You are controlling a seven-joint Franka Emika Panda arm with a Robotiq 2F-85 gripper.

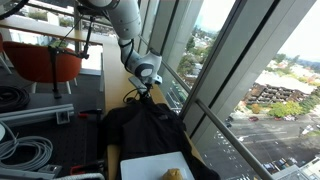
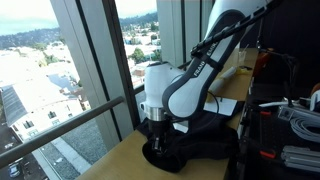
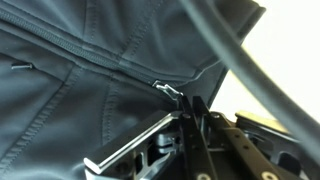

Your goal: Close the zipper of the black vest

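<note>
The black vest (image 1: 150, 125) lies rumpled on the wooden tabletop and shows in both exterior views (image 2: 195, 150). In the wrist view the vest (image 3: 70, 100) fills the left side. The zipper (image 3: 100, 60) runs across it as a thin dark seam and ends at a small silver pull (image 3: 166, 89). My gripper (image 3: 193, 103) has its two fingers pressed together at that pull, and the tab runs in between the tips. In the exterior views the gripper (image 1: 148, 88) (image 2: 157, 124) points straight down onto the vest near the window edge.
A white tray (image 1: 155, 165) sits on one end of the vest. Window glass and mullions (image 2: 95, 60) run close along the table edge. Black and white cables (image 1: 20, 150) lie beside the table. A dark cable (image 3: 240, 55) crosses the wrist view.
</note>
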